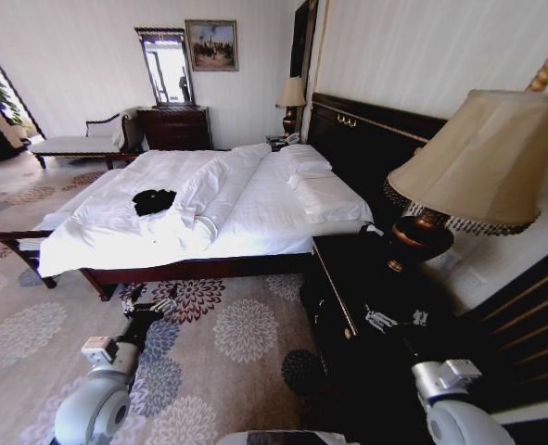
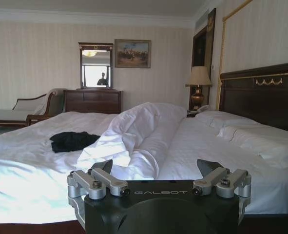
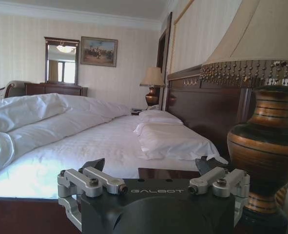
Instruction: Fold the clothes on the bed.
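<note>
The clothes (image 1: 153, 200) lie as a small crumpled black heap on the white bed (image 1: 264, 209), towards its foot end on the side away from me. The left wrist view shows the clothes (image 2: 73, 141) beside the bunched white duvet (image 2: 134, 136). My left gripper (image 1: 149, 305) hangs low over the carpet in front of the bed's near side rail, short of the mattress. Its fingers (image 2: 101, 168) stand open with nothing between them. My right gripper (image 1: 396, 320) hovers over the dark nightstand, and its fingers (image 3: 94, 165) are open and empty.
A dark nightstand (image 1: 348, 278) with a large table lamp (image 1: 482, 158) stands close by the right arm, and the lamp base (image 3: 265, 151) is near the right gripper. White pillows (image 1: 324, 195) lie at the headboard. A chaise (image 1: 79, 144) and a dresser (image 1: 176, 128) line the far wall. Patterned carpet (image 1: 236, 343) lies before the bed.
</note>
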Motion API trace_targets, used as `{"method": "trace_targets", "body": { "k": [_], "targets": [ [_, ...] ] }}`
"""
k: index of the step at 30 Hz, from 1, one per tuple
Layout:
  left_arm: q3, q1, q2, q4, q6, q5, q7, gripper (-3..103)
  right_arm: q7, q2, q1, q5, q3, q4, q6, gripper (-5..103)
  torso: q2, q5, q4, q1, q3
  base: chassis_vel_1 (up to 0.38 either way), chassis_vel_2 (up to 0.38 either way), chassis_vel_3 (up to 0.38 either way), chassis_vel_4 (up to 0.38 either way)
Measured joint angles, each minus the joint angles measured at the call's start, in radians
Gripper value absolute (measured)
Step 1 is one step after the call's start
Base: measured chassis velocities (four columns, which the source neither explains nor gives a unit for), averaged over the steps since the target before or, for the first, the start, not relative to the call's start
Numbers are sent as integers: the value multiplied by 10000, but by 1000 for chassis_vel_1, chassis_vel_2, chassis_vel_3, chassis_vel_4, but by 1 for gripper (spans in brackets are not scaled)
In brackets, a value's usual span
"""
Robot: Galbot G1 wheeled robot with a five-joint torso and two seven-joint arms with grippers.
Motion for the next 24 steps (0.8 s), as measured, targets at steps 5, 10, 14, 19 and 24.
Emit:
{"method": "trace_targets", "body": {
  "k": [5, 10, 14, 19, 24],
  "targets": [
    [-48, 14, -97, -12, -40, 2, 111, 99, -37, 132, -210, -344, 67, 101, 161, 100, 0, -1, 1, 0, 0, 0, 0, 0, 0],
    [-22, 99, -72, -24, -67, -8, 144, 99, -63, 517, -430, -807, -93, 112, 361, 100, 1, -1, -2, 0, 0, 0, 0, 0, 0],
    [54, 310, 42, -91, -76, 60, 154, 99, -80, 825, -450, -1070, -334, 13, 523, 100, 0, 1, 0, 0, 0, 0, 0, 0, 0],
    [179, 390, 62, -106, -87, 133, 155, 99, -83, 884, -369, -1123, -428, -57, 536, 100, 1, 0, 1, 0, 0, -22, 31, 15, -17],
    [265, 432, 12, -73, -102, 218, 153, 99, -86, 817, -359, -1060, -348, -57, 539, 100, 1, 0, 0, 0, 0, -55, 54, 70, -56]
  ]
}}
